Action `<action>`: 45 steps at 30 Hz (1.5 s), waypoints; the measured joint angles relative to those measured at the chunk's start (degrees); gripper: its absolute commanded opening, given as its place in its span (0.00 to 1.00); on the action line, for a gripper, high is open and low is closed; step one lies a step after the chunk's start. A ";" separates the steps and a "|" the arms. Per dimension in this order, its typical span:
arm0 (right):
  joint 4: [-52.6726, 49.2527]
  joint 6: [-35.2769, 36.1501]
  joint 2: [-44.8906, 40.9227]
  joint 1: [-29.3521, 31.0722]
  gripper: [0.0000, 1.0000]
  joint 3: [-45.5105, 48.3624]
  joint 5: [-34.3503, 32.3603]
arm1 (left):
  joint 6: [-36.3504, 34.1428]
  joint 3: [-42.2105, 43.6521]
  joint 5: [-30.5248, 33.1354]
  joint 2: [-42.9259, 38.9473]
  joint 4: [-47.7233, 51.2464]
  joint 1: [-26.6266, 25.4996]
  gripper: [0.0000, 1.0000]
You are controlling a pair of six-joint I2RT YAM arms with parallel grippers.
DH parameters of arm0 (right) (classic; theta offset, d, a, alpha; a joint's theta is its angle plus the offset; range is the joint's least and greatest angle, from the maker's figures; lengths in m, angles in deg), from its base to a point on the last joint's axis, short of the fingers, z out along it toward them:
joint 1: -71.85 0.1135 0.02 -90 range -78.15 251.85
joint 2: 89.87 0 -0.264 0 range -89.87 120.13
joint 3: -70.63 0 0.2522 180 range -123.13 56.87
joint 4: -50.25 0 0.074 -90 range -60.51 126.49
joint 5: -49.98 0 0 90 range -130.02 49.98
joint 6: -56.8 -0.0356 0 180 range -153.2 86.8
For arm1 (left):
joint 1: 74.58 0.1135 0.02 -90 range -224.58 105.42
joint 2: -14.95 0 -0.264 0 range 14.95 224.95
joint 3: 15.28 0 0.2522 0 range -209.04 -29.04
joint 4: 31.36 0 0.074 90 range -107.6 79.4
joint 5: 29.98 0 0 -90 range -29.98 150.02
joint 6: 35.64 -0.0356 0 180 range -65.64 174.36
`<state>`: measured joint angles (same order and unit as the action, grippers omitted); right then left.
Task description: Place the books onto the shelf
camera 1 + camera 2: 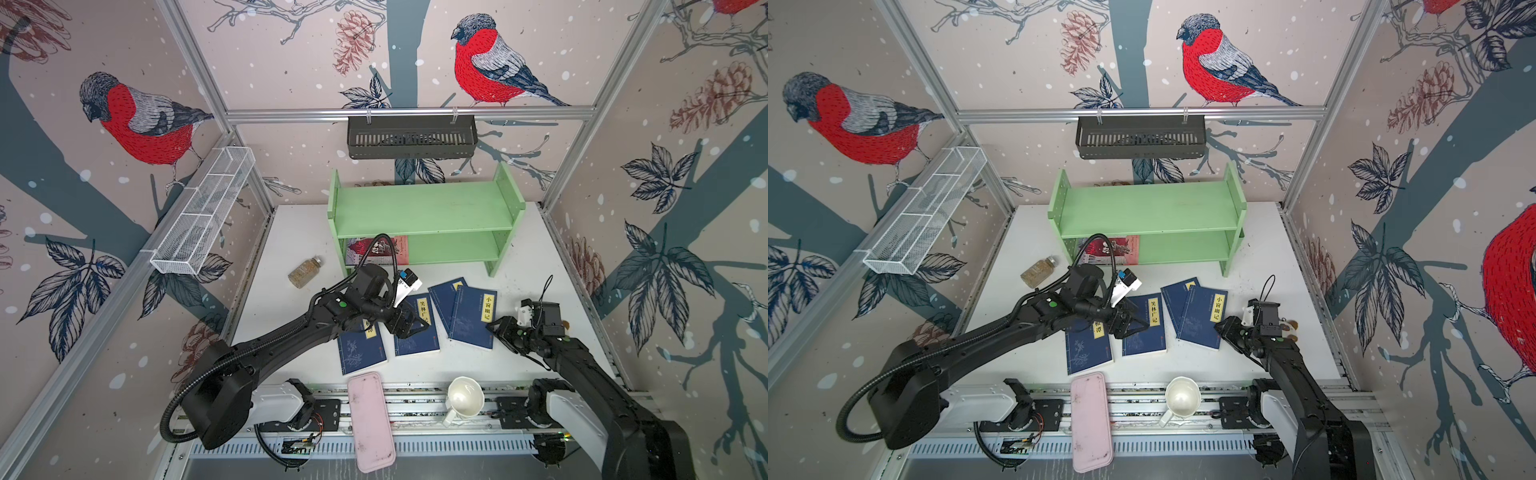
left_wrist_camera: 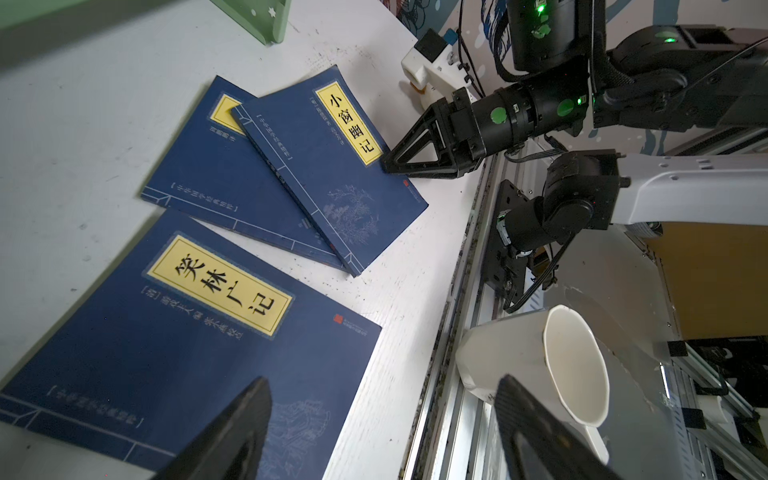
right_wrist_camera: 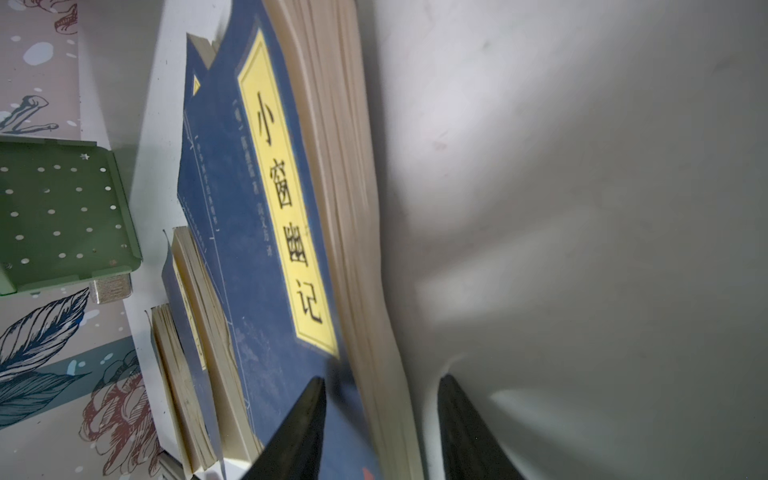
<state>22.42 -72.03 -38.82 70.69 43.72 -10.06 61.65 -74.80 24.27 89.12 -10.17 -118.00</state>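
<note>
Four navy paperbacks lie flat on the white table (image 1: 540, 266): matte covers, yellow rectangular title labels, cream page edges. Labels read: 小窗幽记 book (image 1: 471, 320), overlapping a second navy book (image 1: 441, 296); 笑林广记 book (image 1: 417, 332); leftmost navy book (image 1: 1086, 349), label half hidden, last character 谭. Red-and-grey book (image 1: 400, 249) lies on the lower tier of the shelf (image 1: 424, 208), which is pale green painted wood with small holes dotting its side panel. Left pincer (image 2: 382, 380) is spread wide over the 笑林广记 book, empty. Right pincer (image 3: 382, 381) is part-open, straddling the fore-edge of the 小窗幽记 book; a strip of table shows beside the pages, nothing clamped.
</note>
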 measured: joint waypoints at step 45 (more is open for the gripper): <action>5.97 -7.67 -21.18 1.25 0.41 9.84 2.45 | 1.75 -10.62 6.93 34.03 -23.69 -9.57 0.78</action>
<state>28.39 -79.70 -60.00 71.93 53.56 -7.61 63.40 -85.42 31.20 123.16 -33.87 -127.57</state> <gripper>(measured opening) 0.413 0.780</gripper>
